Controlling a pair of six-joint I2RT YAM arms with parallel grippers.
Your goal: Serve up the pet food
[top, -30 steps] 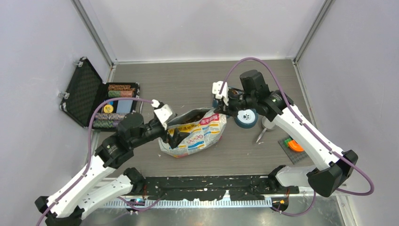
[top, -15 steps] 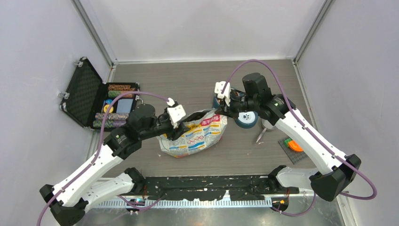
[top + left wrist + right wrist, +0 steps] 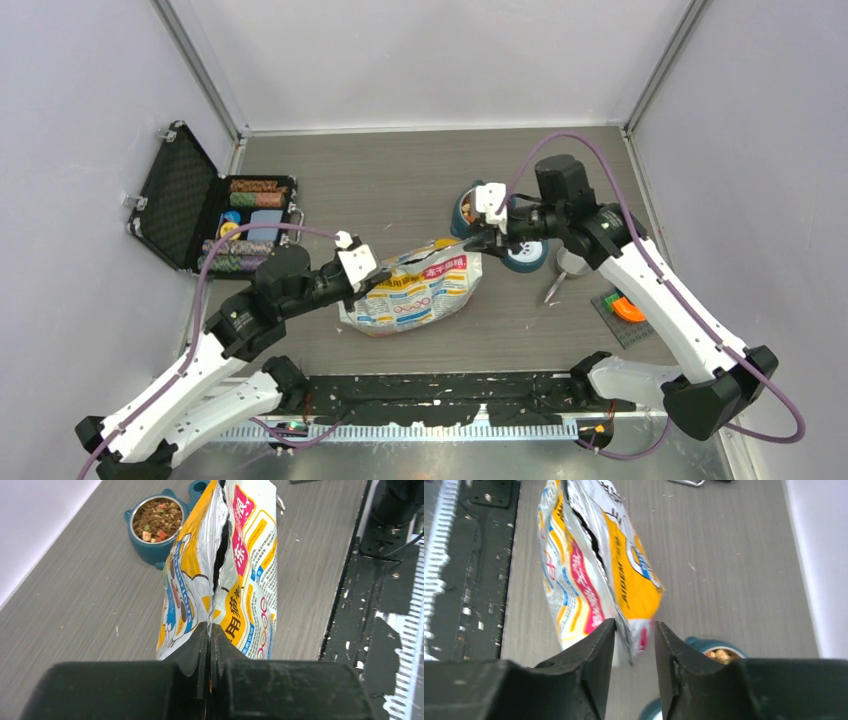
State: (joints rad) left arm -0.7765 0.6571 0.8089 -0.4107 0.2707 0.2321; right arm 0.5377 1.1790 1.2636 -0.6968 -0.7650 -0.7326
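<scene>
Two grippers met the printed food bag [image 3: 415, 292] from opposite ends as it stood upright on the grey table [image 3: 390, 175]. The left gripper [image 3: 378, 278] was clamped tight on the bag's left edge; in the left wrist view its fingers [image 3: 197, 645] pressed flat together with the foil seam pinched between them, and the torn mouth of the bag ran away from them as a dark slit. The right gripper [image 3: 482, 240] stood at the bag's far right corner with its jaws partly apart. In the right wrist view the white and yellow corner of the bag [image 3: 594, 570] hung in the gap between the fingers [image 3: 596, 645], and neither one was visibly pressing it. The pet food [image 3: 159, 521], brown kibble with a few red and green bits, sat in a blue bowl [image 3: 462, 215] just behind the bag's right end, beside the right gripper. A blue paw-print dish [image 3: 523, 252] lay near the bowl on its right, and a metal scoop [image 3: 568, 264] rested on the table just beyond that. Well apart, at the left edge, an open case [image 3: 180, 195] held rows of chips.
</scene>
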